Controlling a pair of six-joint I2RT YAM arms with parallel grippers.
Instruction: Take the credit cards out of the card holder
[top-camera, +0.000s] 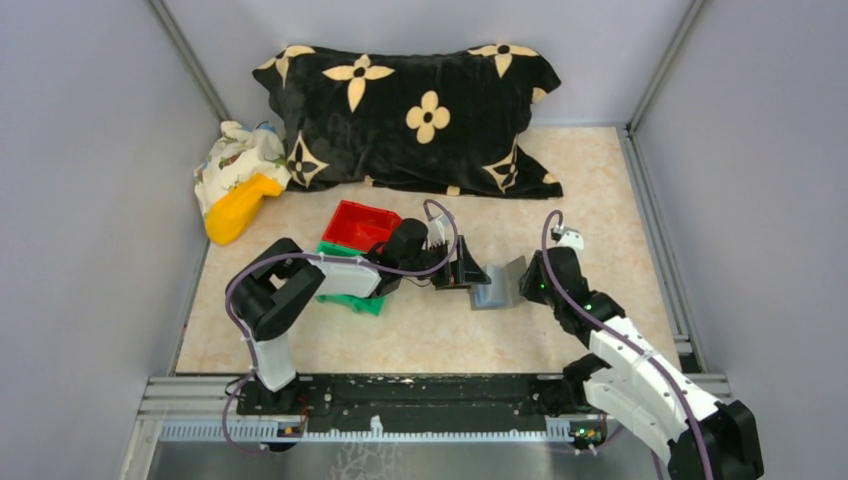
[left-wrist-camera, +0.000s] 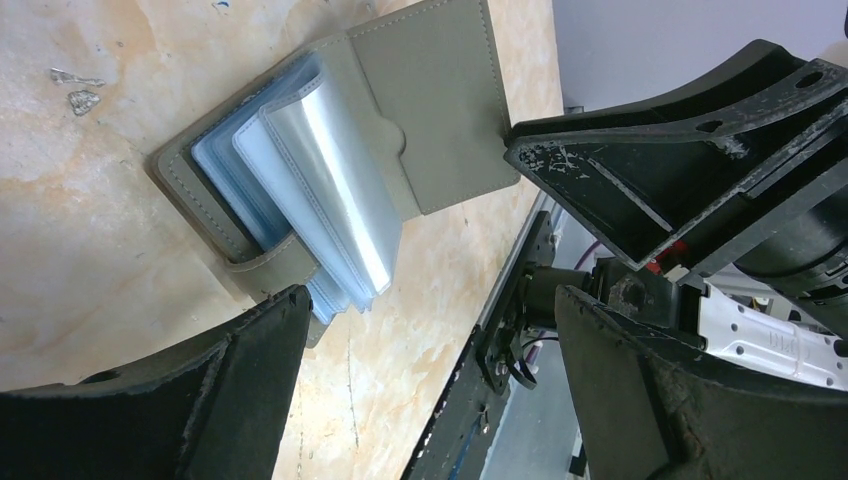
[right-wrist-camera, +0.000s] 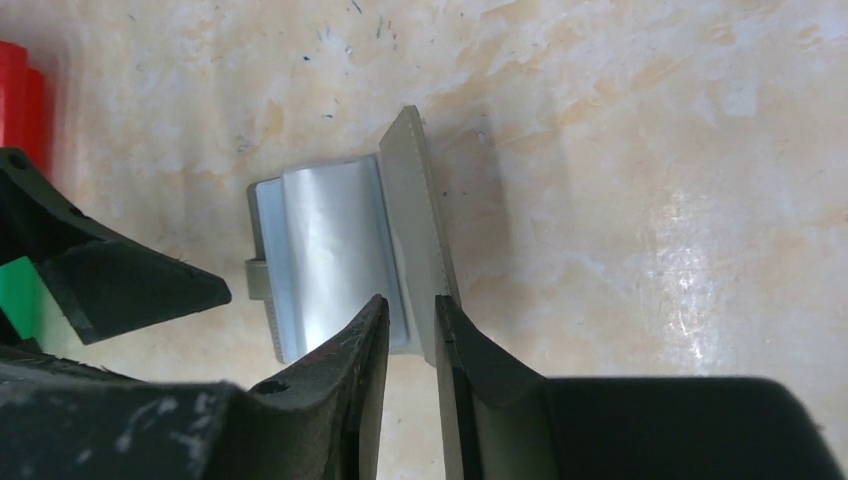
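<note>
While the top view shows the left gripper (top-camera: 468, 275) wide open and empty beside the card holder (top-camera: 498, 285) on the table (top-camera: 420, 340), the left wrist shows its sleeves (left-wrist-camera: 330, 170) fanned. Right wrist: the right gripper (right-wrist-camera: 412, 320), barely parted, straddles the cover (right-wrist-camera: 415, 180); grip uncertain, so the cover may slip shut.

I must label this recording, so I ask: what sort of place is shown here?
Probably a robot test cell in a laboratory: grey panel walls on a metal frame, two arms bolted to a rail, and props such as a pillow.
</note>
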